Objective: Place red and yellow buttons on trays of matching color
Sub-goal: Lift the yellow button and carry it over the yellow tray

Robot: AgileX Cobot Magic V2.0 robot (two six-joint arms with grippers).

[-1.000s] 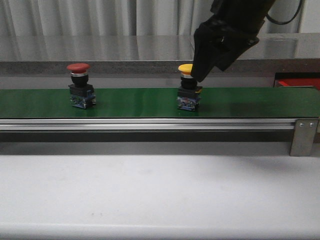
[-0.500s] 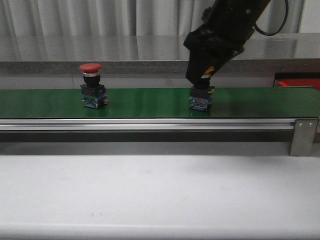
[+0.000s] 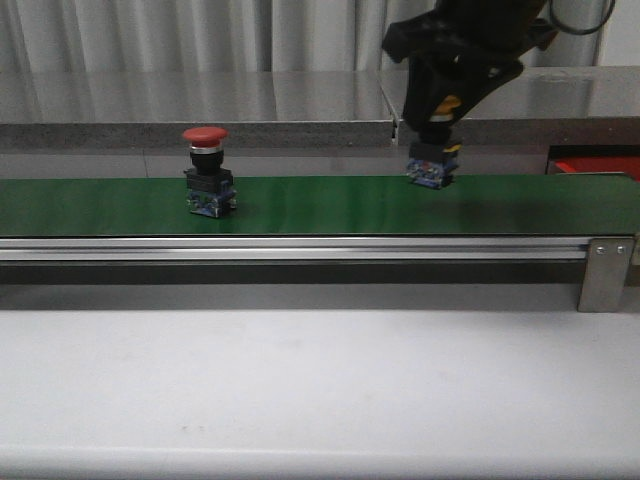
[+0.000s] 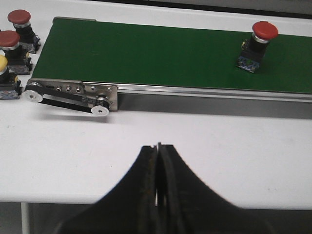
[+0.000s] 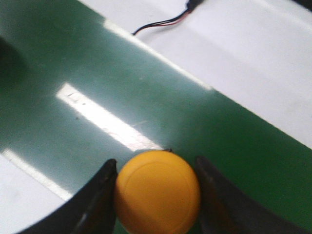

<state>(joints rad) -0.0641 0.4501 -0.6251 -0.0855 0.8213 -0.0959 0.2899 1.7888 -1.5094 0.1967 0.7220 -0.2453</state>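
Front view shows the right gripper holding the yellow button by its top, with the button's blue and black bottom hanging just above the green belt. The right wrist view shows this close up: the round yellow cap sits between the two dark fingers, which press on both of its sides. So the step in hand looks like the pick-up of the yellow button, and the lift seems to have begun. Next, I think the arm must carry it to the yellow tray, but no yellow tray shows in any picture, so I cannot say which way that is. A bit of the red tray peeks out at the far right, behind the belt's end. That one is the wrong color for this button. The red button stands upright on the belt, well apart to the left, and waits for its turn. The right arm reaches down from the top of the picture, tipped a little, over the right half of the belt. The left gripper has its fingers pressed together with nothing between them, and it hangs over the white table, near the belt's other end, where three more buttons stand on the table.
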